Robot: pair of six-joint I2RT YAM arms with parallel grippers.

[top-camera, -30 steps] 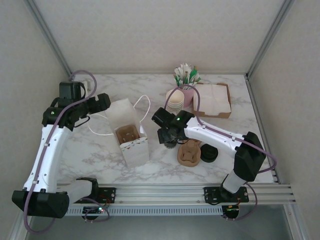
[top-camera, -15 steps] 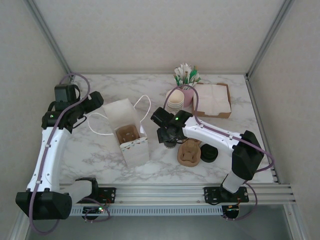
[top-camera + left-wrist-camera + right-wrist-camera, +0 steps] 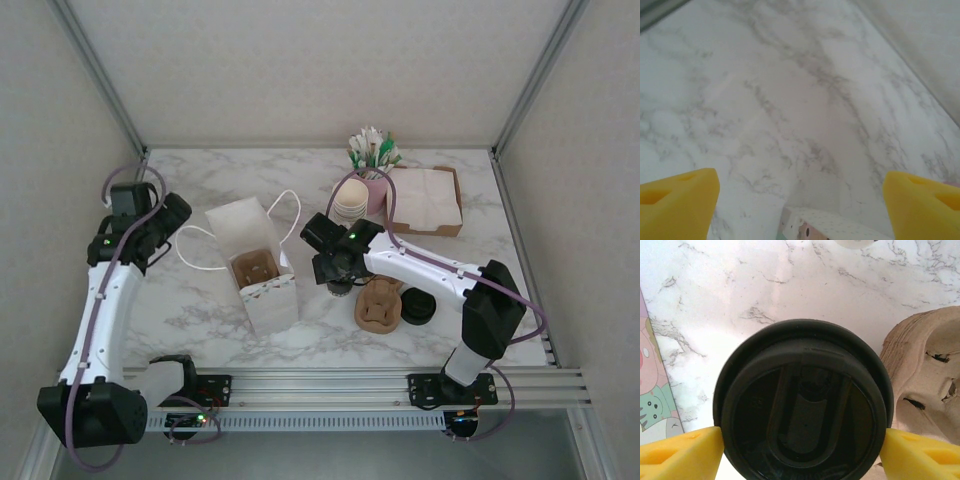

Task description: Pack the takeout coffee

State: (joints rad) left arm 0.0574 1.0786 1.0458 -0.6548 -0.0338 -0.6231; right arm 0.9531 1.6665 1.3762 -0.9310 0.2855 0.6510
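The takeout coffee shows from above as a black sip lid; its cream paper wall is hidden beneath the lid. My right gripper is shut on it, one yellow finger pressed against each side. In the top view that gripper hovers between the white paper bag and a brown pulp carrier. The bag stands open with a second pulp carrier inside. My left gripper is open, left of the bag and apart from it; its fingers are spread wide over bare marble.
A stack of cream cups, a pink cup of green-and-white sticks and a box of napkins sit at the back right. A loose black lid lies right of the carrier. The bag's string handles trail on the marble table.
My left arm has drawn back leftward, away from the bag. My right gripper has shifted slightly left toward the bag, still holding the cup.
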